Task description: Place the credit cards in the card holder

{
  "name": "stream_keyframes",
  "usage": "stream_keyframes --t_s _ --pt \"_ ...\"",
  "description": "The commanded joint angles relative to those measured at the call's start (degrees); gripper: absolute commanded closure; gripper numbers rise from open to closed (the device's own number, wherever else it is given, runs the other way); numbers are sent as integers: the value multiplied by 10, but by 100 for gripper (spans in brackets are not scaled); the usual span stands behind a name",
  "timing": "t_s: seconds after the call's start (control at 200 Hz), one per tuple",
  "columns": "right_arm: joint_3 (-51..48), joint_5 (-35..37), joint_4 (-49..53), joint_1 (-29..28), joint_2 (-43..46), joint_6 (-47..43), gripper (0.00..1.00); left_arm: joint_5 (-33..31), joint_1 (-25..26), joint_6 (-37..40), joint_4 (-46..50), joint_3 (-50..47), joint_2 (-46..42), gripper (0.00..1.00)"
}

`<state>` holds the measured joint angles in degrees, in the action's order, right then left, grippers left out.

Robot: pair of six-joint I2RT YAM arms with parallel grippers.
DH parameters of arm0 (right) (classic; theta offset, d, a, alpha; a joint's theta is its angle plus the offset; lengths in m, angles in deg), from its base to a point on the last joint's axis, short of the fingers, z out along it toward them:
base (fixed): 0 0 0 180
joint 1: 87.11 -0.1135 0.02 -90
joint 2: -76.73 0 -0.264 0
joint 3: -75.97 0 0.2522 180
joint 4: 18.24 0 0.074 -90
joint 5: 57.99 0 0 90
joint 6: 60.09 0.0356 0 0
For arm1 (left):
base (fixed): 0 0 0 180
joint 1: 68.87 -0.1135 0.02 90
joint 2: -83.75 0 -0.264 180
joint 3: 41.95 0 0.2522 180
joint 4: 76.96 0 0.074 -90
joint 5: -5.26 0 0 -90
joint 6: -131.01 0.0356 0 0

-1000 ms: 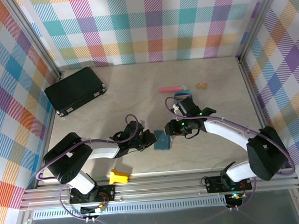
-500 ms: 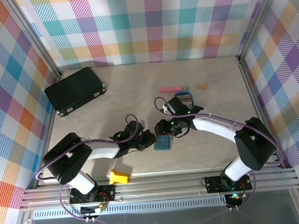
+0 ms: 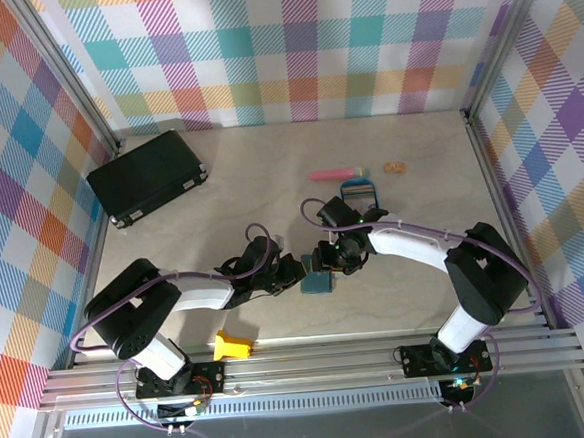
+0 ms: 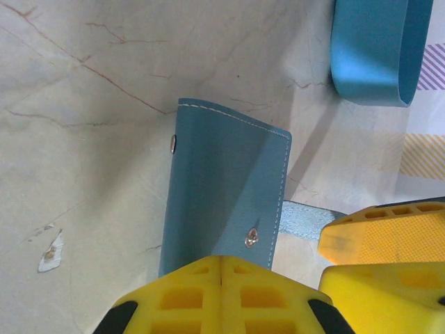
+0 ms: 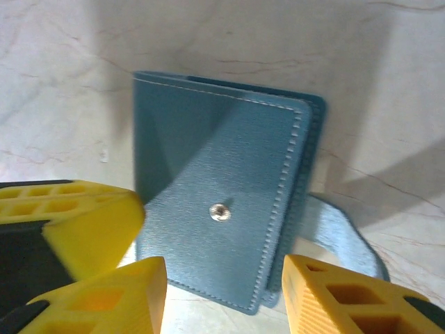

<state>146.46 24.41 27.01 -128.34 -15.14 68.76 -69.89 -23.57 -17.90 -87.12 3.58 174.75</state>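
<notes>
Opening the card holder (image 4: 226,188) is judged to be the step in hand. It lies folded flat on the table (image 4: 83,139), with the snap tab (image 5: 337,240) undone and sticking out at its side.

The left gripper (image 4: 220,278) is seen closed, tips over one edge of the holder. Whether it presses down cannot be told. It should serve as the anchor, so the holder is not dragged.

The right gripper (image 5: 222,285) is seen with jaws apart, astride the holder just beside the left gripper, nothing clamped. Only the top flap should be caught, at the stitched free edge by the tab, and lifted slowly. Pinching both leaves together would defeat it.

Containers:
- Black case (image 3: 147,176), well left of and beyond the holder: closed, contents hidden.
- Holder: slots hidden by the fold.
- Blue tray (image 4: 368,56), just beyond the holder to the right: whether the credit cards lie in it cannot be told.
</notes>
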Motion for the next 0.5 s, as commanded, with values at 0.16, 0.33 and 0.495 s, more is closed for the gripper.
stream_keyframes --t_s 0.16,0.33,0.495 --pt "-31 17 20 30 17 1 55 -10 9 3 -2 12 2 100" --pt "-54 -7 -13 48 3 -19 57 -11 9 4 -1 10 -5 100" --pt "-64 -13 -32 55 -18 -39 59 -12 9 6 9 8 -22 100"
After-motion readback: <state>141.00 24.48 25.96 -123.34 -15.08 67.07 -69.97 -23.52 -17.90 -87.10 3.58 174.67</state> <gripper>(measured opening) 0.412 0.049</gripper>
